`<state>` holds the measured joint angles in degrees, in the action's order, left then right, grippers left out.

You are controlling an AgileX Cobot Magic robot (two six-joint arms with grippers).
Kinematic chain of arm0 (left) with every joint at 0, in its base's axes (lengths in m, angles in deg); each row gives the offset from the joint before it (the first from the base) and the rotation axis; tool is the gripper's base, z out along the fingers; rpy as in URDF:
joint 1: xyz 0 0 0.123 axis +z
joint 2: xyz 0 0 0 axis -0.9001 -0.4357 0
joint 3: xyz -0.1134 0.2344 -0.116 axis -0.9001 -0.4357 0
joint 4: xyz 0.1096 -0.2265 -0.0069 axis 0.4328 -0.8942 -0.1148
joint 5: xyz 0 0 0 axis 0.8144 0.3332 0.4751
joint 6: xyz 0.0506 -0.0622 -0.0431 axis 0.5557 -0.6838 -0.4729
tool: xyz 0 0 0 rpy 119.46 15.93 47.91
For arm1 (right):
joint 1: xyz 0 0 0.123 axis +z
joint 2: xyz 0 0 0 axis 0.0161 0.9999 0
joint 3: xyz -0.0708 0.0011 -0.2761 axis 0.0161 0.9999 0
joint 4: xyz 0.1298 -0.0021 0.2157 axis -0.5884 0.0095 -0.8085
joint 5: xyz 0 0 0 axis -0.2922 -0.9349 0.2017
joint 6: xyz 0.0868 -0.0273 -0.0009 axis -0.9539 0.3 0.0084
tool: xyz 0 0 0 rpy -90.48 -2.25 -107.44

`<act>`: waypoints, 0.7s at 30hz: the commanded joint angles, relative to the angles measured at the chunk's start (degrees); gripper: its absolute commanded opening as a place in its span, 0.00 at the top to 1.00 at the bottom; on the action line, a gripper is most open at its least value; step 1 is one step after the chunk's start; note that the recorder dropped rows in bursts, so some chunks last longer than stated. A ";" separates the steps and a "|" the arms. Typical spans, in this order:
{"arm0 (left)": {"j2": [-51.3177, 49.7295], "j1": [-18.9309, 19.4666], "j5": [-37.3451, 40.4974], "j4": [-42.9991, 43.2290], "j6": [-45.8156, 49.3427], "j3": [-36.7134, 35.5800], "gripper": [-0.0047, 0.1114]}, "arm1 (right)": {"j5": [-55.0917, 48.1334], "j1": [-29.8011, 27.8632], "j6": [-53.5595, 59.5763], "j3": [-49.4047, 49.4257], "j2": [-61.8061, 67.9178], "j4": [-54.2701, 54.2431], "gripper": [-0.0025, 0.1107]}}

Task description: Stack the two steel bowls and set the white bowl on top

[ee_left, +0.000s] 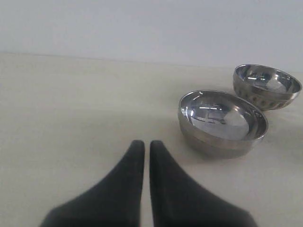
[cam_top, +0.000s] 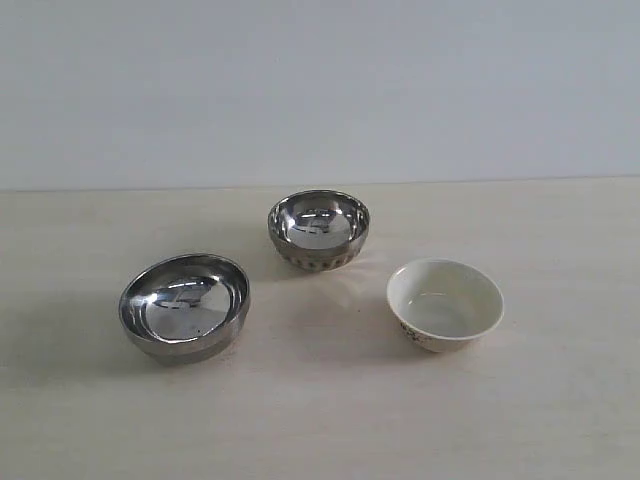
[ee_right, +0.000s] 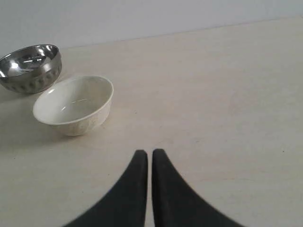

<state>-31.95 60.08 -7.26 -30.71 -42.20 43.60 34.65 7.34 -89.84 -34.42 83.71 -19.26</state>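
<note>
Pale wood-grain surface (cam_top: 320,420) carries three bowls, set apart: wide shallow steel bowl (cam_top: 185,305) at left, smaller dimpled steel bowl (cam_top: 318,228) behind centre, cream-white ceramic bowl (cam_top: 445,303) at right, its dark floral mark only partly visible. Left end effector (ee_left: 147,144) and right end effector (ee_right: 149,153) are clenched, gripping nothing, with their bases cut off.

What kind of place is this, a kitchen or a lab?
Most likely a lab test bench, not a kitchen: a pale table against a blank wall, holding only a wide steel bowl, a small steel bowl and a white bowl, with the left gripper and right gripper nearby.
</note>
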 commanded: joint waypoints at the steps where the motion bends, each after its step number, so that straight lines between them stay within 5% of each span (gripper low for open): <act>1: 0.15 0.15 -0.16 0.10 -0.05 -0.22 0.93 | 0.54 -0.12 0.15 -0.02 -0.31 0.01 0.98; 21: 0.15 0.15 -0.16 0.10 -0.05 -0.22 0.93 | 0.10 -0.12 -4.44 -0.02 -0.31 -2.46 0.98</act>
<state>-31.95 60.08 -7.26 -30.71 -42.20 43.60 34.62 7.34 -90.48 -34.42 83.71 -19.48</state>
